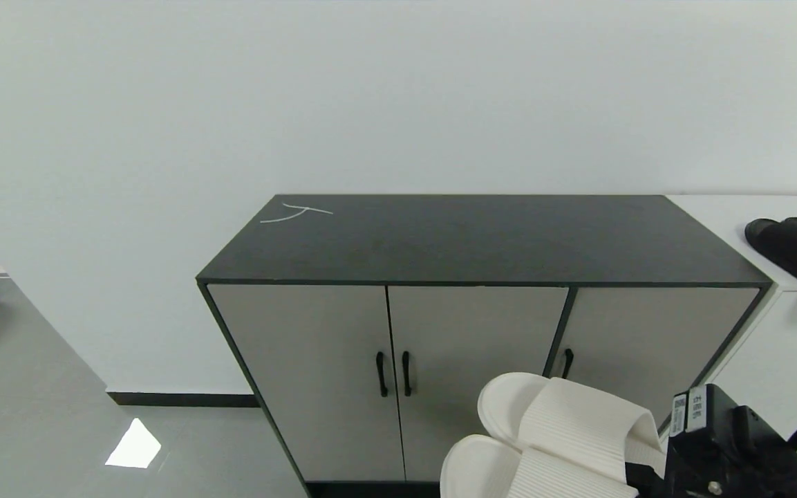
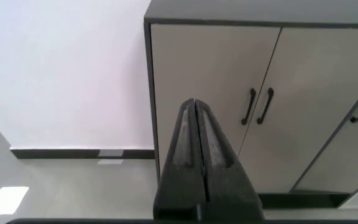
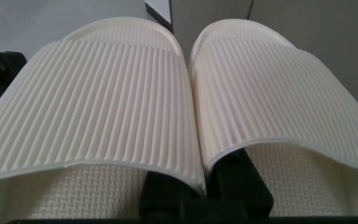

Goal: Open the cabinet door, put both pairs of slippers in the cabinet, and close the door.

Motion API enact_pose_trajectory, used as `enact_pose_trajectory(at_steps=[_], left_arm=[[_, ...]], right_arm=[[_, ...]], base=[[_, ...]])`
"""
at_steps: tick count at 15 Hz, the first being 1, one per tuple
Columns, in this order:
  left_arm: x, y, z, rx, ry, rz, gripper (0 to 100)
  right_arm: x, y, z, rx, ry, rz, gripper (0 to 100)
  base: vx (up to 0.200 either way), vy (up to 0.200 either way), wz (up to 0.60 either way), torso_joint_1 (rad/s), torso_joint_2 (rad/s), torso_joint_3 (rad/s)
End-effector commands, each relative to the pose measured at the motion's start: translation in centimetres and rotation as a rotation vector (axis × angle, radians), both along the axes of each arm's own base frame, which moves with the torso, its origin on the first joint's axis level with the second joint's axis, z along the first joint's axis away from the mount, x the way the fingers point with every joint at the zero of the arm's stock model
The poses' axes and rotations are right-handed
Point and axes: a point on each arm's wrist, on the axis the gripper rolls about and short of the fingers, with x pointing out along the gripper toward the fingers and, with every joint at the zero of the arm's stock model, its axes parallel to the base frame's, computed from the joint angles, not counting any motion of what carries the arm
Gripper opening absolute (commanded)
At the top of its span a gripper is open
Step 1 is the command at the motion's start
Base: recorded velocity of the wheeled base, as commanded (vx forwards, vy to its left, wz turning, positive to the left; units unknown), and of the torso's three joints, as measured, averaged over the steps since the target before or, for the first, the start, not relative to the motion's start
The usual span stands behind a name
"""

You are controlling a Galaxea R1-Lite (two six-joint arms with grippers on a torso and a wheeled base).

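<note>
Facing the cabinet (image 1: 481, 242) head-on: left door (image 1: 308, 373), middle door (image 1: 474, 346) and right door (image 1: 654, 339) all shut. Reading that as step one not yet done.

Right gripper (image 3: 205, 190): clamped on the white slippers (image 1: 564, 443), apparently from the heel end where the two inner walls touch. Pair side by side, long axis running toes-first up toward the cabinet front, low before the seam between middle and right doors.

Left gripper (image 2: 195, 155): clenched on nothing, fingers pressed flat together, aimed at the cabinet front near its left corner.

Black slippers (image 1: 795, 249): on the white counter (image 1: 716, 214) just right of the cabinet, untouched.

Geometry that matters:
- Left door's handle (image 1: 381, 373) and middle door's handle (image 1: 406, 373): just beside each other at the seam, bars vertical, left of the held pair, so nearer the free left arm.
- Right door's handle (image 1: 567, 363): just above the white toes, on the loaded right arm's side.

Judgement: left arm for the door. Need to unclench first, then straddle one bar across its vertical axis. Risk: swinging the middle door into the white slippers parked in front. Probably worth backing the right arm off first.
</note>
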Motion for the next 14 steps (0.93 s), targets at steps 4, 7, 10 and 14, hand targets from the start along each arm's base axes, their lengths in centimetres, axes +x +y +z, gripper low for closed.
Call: enact_pose_trajectory(at_steps=[4, 7, 10, 14], left_arm=[[0.01, 0.0, 0.01, -0.002, 0.001, 0.001, 0], [0.01, 0.0, 0.01, -0.002, 0.001, 0.001, 0], [0.01, 0.0, 0.01, -0.002, 0.001, 0.001, 0], [0.01, 0.0, 0.01, -0.004, 0.001, 0.001, 0]], right_arm=[[0.01, 0.0, -0.02, -0.001, 0.0, -0.001, 0], [-0.02, -0.04, 0.03, -0.001, -0.005, 0.0, 0], [-0.05, -0.14, 0.04, 0.001, -0.01, -0.001, 0], [-0.07, -0.15, -0.13, 0.008, -0.015, -0.001, 0]], base=[[0.0, 0.0, 0.0, -0.246, 0.55, 0.296], [0.0, 0.0, 0.0, -0.24, 0.53, 0.294], [0.0, 0.0, 0.0, -0.217, 0.5, 0.29], [0.0, 0.0, 0.0, -0.201, 0.49, 0.282]])
